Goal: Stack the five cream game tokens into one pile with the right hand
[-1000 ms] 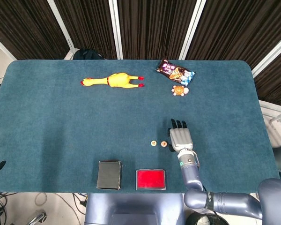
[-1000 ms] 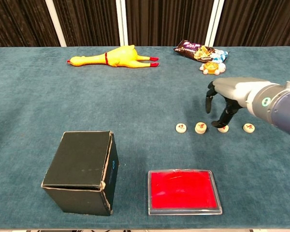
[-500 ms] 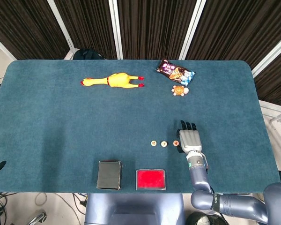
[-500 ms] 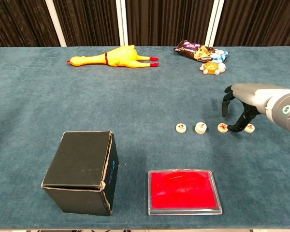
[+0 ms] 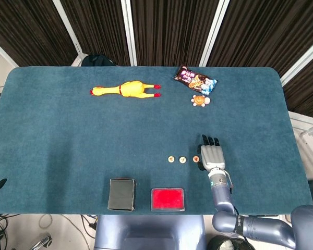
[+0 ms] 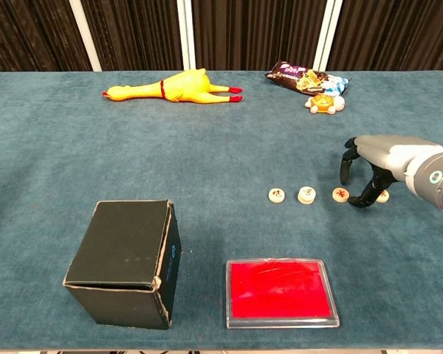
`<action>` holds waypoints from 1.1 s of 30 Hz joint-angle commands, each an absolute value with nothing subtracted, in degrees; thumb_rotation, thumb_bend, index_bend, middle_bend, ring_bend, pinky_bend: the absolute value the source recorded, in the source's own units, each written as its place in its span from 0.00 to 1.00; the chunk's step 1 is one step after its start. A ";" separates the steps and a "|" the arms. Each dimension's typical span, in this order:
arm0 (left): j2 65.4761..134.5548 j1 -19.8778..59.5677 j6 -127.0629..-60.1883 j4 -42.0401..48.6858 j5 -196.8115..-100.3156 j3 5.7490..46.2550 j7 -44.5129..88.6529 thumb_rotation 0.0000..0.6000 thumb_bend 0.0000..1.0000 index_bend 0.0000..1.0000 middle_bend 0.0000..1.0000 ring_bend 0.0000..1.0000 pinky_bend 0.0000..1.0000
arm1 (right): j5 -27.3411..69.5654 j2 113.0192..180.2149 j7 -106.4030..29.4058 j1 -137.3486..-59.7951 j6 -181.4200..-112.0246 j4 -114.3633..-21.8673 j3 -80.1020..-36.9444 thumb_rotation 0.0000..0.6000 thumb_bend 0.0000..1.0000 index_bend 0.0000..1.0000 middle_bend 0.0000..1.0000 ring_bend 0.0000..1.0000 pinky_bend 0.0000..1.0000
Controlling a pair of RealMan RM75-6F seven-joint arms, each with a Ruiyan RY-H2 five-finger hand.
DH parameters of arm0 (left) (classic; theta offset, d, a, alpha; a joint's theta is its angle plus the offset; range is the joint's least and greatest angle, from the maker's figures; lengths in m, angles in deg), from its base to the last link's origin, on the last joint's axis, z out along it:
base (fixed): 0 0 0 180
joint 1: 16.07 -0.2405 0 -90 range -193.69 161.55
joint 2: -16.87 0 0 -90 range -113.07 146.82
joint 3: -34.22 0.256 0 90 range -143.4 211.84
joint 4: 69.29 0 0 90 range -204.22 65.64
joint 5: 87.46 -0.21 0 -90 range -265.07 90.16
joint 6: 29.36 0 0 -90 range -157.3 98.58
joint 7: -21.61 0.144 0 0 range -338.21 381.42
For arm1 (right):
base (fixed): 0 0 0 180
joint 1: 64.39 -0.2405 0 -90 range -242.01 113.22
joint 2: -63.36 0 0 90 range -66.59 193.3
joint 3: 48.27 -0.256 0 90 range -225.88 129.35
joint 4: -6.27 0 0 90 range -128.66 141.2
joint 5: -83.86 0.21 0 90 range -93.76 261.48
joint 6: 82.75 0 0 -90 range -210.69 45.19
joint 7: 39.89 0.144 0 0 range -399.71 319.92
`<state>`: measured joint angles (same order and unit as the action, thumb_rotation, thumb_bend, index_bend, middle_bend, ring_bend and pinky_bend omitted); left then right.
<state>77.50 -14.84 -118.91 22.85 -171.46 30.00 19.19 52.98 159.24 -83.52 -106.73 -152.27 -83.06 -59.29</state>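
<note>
Five cream tokens visible in a row on teal table [image 6: 96, 147], front-right area, ahead of red tray [image 6: 280, 291]. L to R in chest view: first token [image 6: 277, 195], second token [image 6: 306, 195], third token [image 6: 341, 195], fourth token [image 6: 382, 195]. First three evenly spaced, apart, only second stacked. Fifth token made out under second in chest view.

Right hand [image 6: 373, 158] palm down over right end of row, fingers arched downward w/ tips at or near the cloth. One fingertip [image 6: 345, 177] just behind third token, apart from it. Another fingertip [image 6: 363, 200] down betw. third and fourth tokens, right beside third, partly hiding fourth; contact w/ fourth can't be confirmed. Fingers spread, nothing lifted, nothing seen pinched. Head view: right hand [image 5: 211, 154] seen from above, third token [image 5: 196, 159] just left of hand, fourth hidden under it; first [image 5: 170, 159] and second [image 5: 182, 159] clear of hand to the left.

Left hand's fingertips just seen at left edge of head view.

Elsewhere: black box [image 6: 125, 262] front-left, beside red tray. Yellow rubber chicken [image 6: 177, 87] lying on its side at far edge, left of centre. Snack packet [image 6: 299, 76] at far right, small orange-white toy [image 6: 325, 103] just in front of it. All well apart from token row.
</note>
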 commanded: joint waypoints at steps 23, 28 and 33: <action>77.44 -14.82 -118.97 22.80 -171.54 29.99 19.16 1.00 0.12 0.13 0.00 0.00 0.03 | 53.42 161.14 -84.51 -106.88 -151.68 -81.21 -60.28 1.00 0.39 0.49 0.00 0.00 0.00; 77.46 -14.82 -118.90 22.81 -171.51 30.02 19.26 1.00 0.12 0.14 0.00 0.00 0.03 | 53.51 161.09 -84.56 -106.78 -151.34 -80.95 -60.32 1.00 0.39 0.49 0.00 0.00 0.00; 77.46 -14.81 -118.82 22.87 -171.47 30.05 19.32 1.00 0.12 0.14 0.00 0.00 0.03 | 53.70 160.97 -84.69 -106.77 -151.04 -80.98 -60.48 1.00 0.39 0.49 0.00 0.00 0.00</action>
